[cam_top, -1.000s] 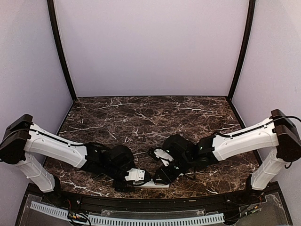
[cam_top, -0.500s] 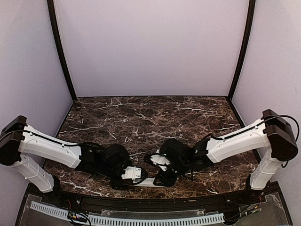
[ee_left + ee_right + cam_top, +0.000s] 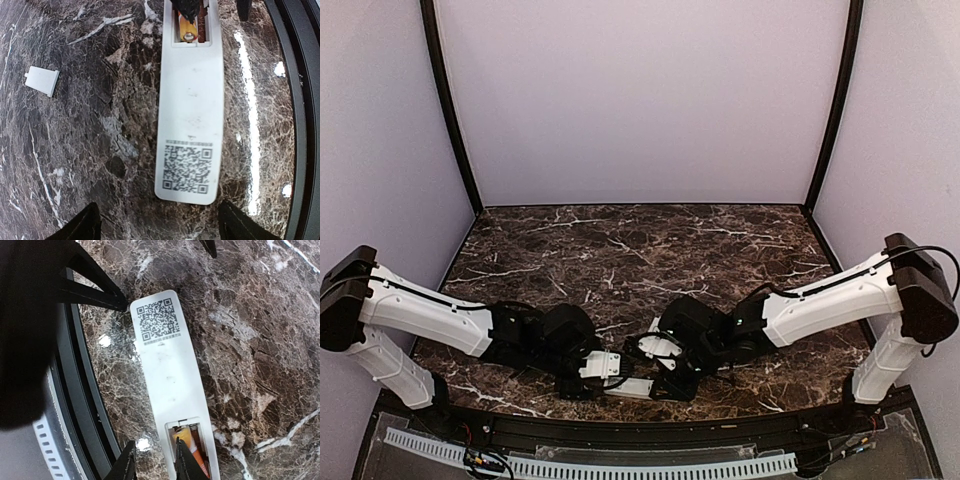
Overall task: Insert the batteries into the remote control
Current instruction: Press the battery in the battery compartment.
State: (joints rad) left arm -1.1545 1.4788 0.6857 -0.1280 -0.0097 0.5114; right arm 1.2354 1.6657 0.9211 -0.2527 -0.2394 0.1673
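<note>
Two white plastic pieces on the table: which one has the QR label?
The remote control, the long bar with the open battery bay and orange battery. The small flat cover piece to its side is plain.

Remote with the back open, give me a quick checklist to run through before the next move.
1. Remote flat on the table, label side up: ok.
2. Battery bay uncovered: ok.
3. Orange battery in the bay: ok; fully seated: cannot tell.
4. Blue battery in view: not ok, none shows.
5. Cover clear of the remote: ok, lying apart on the marble.
6. Left claw open, straddling the remote's label end: ok.
</note>
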